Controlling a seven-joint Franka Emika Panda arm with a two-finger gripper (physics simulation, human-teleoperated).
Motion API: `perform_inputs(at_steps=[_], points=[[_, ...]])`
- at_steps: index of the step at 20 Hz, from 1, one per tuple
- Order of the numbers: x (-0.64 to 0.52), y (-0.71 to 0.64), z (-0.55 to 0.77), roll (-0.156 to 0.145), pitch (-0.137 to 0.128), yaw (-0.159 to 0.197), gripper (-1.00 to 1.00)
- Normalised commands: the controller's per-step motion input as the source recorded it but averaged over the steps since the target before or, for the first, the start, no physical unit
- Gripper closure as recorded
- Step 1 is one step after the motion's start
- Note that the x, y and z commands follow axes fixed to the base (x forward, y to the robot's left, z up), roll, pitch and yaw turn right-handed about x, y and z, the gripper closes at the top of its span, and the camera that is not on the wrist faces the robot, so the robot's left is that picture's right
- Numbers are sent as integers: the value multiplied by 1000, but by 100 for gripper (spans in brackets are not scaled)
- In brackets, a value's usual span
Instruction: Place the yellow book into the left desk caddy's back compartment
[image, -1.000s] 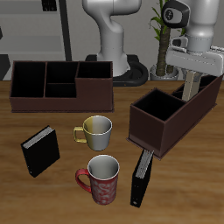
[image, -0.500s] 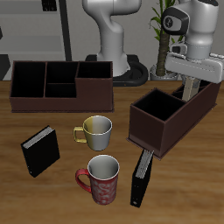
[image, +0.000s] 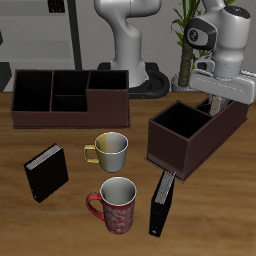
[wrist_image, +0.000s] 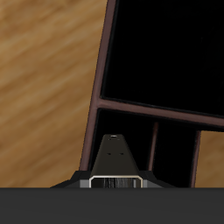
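Observation:
The left desk caddy (image: 185, 140) is a dark brown divided box lying diagonally, a corner toward the camera. My gripper (image: 215, 102) hangs over its far end, above the back compartment (image: 236, 108). It is shut on the yellow book (image: 214, 101), which hangs upright as a thin tan strip between the fingers, its lower end already below the rim. In the wrist view the book (wrist_image: 112, 162) shows edge-on with its pale page edge. Below it lie the caddy's rim (wrist_image: 100, 83) and dark divided sections.
A second brown caddy (image: 60, 95) stands squarely at the back. A yellow-handled mug (image: 110, 150) and a red patterned mug (image: 118, 203) stand mid-table. One black book (image: 45, 172) stands near the front and another (image: 160, 200) stands beside the diagonal caddy. A plant (image: 185, 45) stands behind my arm.
My gripper has come down with the yellow book toward the far end of the left desk caddy. Nothing else moved.

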Motion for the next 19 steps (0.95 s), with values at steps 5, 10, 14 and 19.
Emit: perform_inputs(at_steps=[5, 10, 14, 19], points=[[71, -72, -78, -13, 30, -15, -100], [32, -59, 44, -3, 0, -6, -100], [9, -27, 68, 2, -10, 5, -100], [-22, -10, 76, 10, -13, 4, -100]])
